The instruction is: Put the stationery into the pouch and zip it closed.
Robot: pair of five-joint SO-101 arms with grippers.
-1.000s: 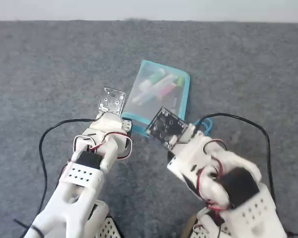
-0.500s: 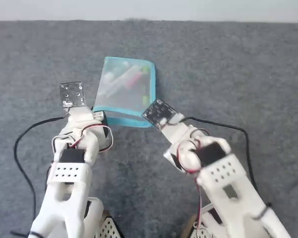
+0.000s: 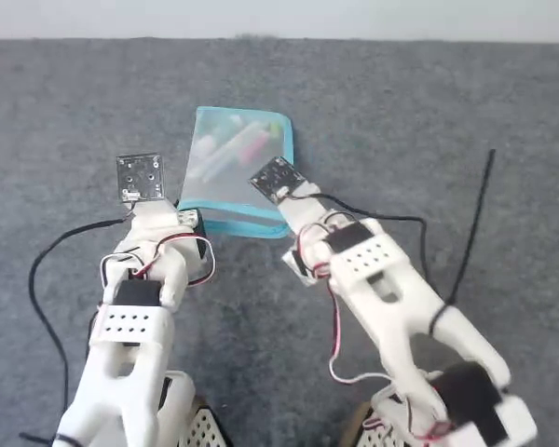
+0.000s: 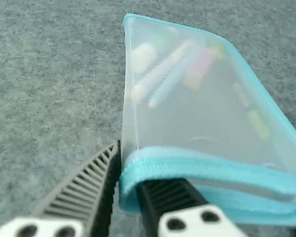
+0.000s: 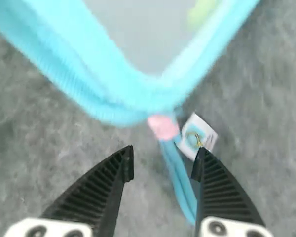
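Pouch [image 3: 235,182] lies on the grey table [image 3: 466,121], just ahead of both arms. It has clear walls and teal binding. The long axis runs away from the arms, and the zip edge is the near one.

Stationery [image 3: 238,147] is inside, bunched toward the far end. Through the clear wall it shows as pens and markers in pale, pink and green. In the left wrist view the same stationery [image 4: 163,74] lies aslant within the pouch [image 4: 202,128].

Left arm [image 3: 130,312] stands at the pouch's near left corner. Left gripper [image 4: 126,173] is clamped on that corner, with the teal zip band pinched between the two black fingers [image 4: 163,195]. The band curls where it is held.

Right arm [image 3: 382,279] stands at the near right corner. Right gripper [image 5: 164,152] has its jaws apart and holds nothing, low over the table beside the pouch's [image 5: 74,74] corner. A pink zip pull [image 5: 163,126] sits at that corner, just ahead of the gap between the fingertips and apart from both. A teal strap [image 5: 180,185] trails from the pull back between the jaws, nearer one finger. A small tag [image 5: 197,138] lies just beside the pull, close to that finger's tip; whether they touch, cannot tell.

Whether the zip is run fully home, cannot tell.
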